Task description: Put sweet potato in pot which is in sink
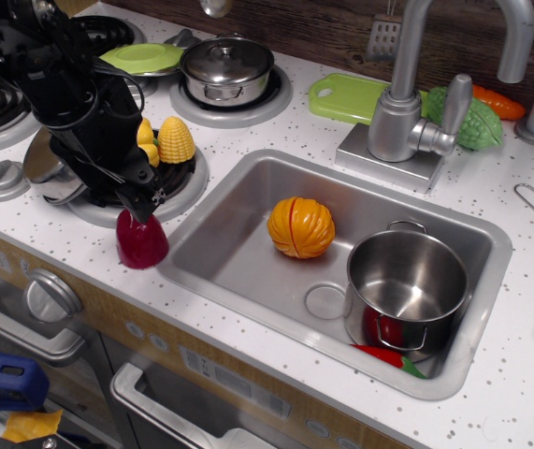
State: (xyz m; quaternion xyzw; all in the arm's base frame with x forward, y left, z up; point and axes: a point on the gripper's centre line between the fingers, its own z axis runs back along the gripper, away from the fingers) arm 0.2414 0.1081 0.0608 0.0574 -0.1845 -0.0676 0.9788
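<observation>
The sweet potato (141, 242), a glossy dark red toy, stands upright on the white counter just left of the sink's (238, 262) left rim. My gripper (141, 206) comes down on its top from the black arm at the upper left, and its fingers are open around the tapered upper end. The pot (407, 281), shiny, lidless and with loop handles, stands empty in the right part of the sink, well right of the gripper.
An orange segmented toy (301, 227) lies in the sink's middle, the drain (325, 301) beside the pot. A red pepper toy (388, 354) lies under the pot's front. Yellow corn (175, 140) and a tipped steel pot (50, 176) sit by the arm. A lidded pot (226, 67) and faucet (407, 103) stand behind.
</observation>
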